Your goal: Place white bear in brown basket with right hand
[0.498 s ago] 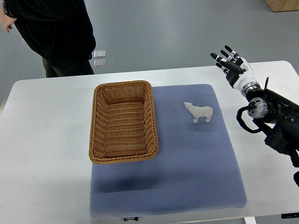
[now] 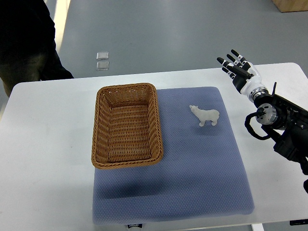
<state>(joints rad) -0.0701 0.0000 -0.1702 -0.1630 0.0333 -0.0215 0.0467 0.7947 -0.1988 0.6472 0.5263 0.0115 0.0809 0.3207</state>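
A small white bear (image 2: 205, 115) stands on the blue mat (image 2: 192, 173), right of the brown wicker basket (image 2: 99, 139). The basket is empty and sits on the mat's left part. My right hand (image 2: 237, 67) is open with fingers spread, raised over the table's far right, up and to the right of the bear and apart from it. Its arm comes in from the right edge. The left arm is not in view.
A person in dark clothes (image 2: 24, 43) stands beyond the table's far left corner. The white table (image 2: 43, 159) edge runs close along the mat's front. A wooden box corner (image 2: 291, 5) shows at top right on the floor.
The person has stepped left, away from the table's back edge. My right hand has shifted slightly, staying open.
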